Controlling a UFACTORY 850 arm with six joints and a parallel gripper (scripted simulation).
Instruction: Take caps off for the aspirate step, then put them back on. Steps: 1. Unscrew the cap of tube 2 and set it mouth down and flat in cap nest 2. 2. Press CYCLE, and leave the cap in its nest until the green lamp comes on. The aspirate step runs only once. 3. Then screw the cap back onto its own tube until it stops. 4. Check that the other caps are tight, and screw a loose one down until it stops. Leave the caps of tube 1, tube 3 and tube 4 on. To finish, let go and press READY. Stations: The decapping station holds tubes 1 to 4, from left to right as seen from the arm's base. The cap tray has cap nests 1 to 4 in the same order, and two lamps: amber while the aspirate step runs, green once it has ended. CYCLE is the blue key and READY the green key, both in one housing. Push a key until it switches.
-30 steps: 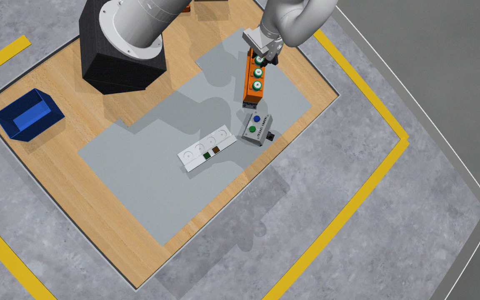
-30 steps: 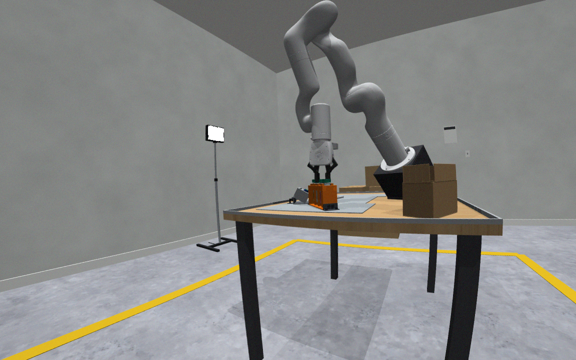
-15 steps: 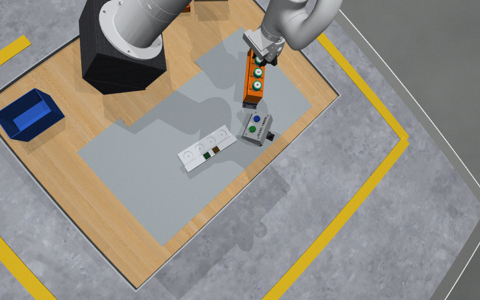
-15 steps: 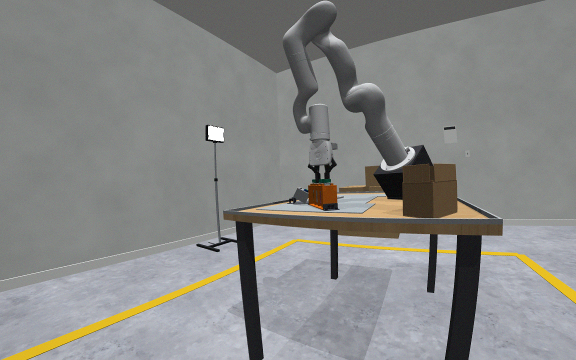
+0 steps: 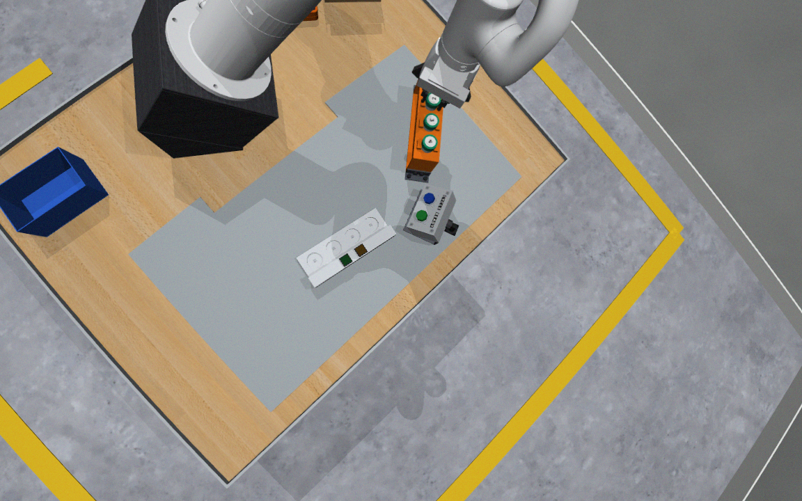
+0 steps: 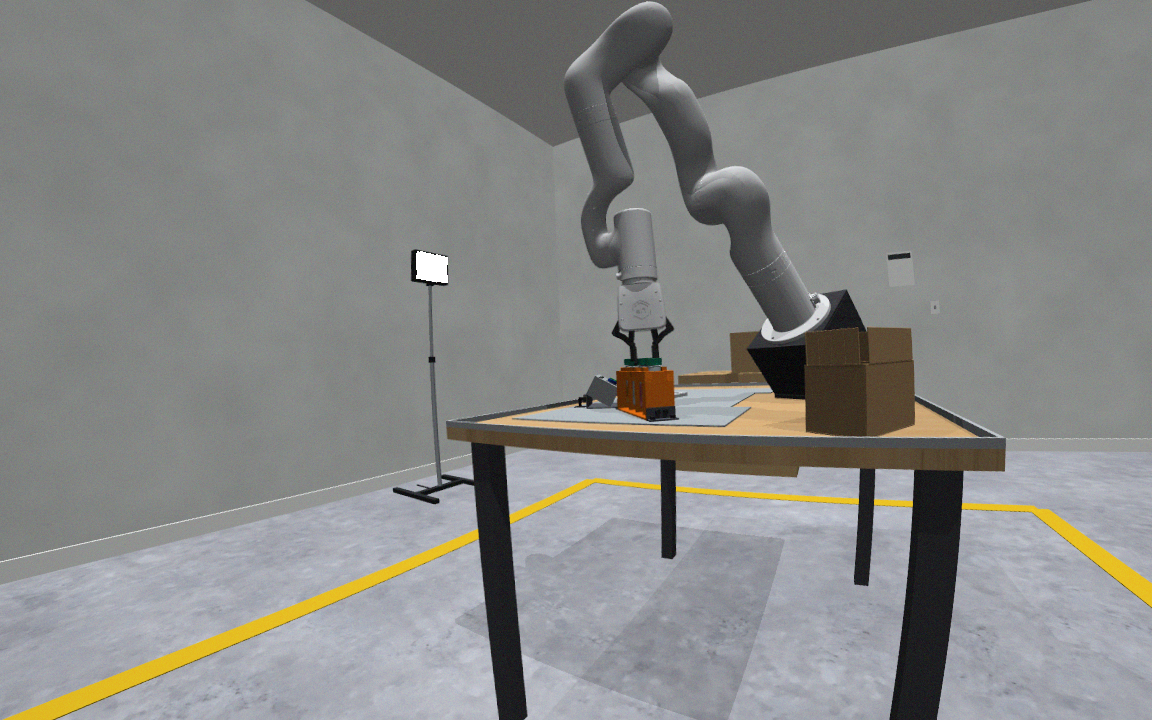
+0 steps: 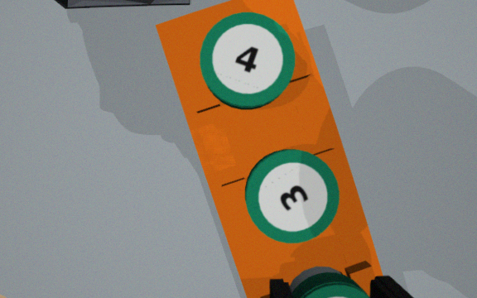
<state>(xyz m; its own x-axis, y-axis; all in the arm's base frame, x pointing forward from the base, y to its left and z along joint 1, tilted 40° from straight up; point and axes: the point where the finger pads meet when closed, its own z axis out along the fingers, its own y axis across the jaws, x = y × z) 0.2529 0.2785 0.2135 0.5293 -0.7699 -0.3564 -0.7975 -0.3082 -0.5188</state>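
1. Tool [image 7: 333,290] closed on cap of tube 2 [image 7: 330,281], dark fingertips pinching its green rim from both sides, cap on its tube.
2. Held straight down over near end of orange decapping station [image 5: 421,149] in exterior view.
3. Cap 3 [image 7: 291,196] and cap 4 [image 7: 247,60] seated farther along the block, numbers up.
4. Key housing [image 5: 430,214] just beyond station's far end, blue CYCLE key [image 5: 429,197] beside green READY key [image 5: 420,215].
5. White cap tray [image 5: 344,248] near housing, four nests bare, lamps dark.
6. Blue bin [image 5: 47,191] well apart at counter [image 5: 111,298] edge.
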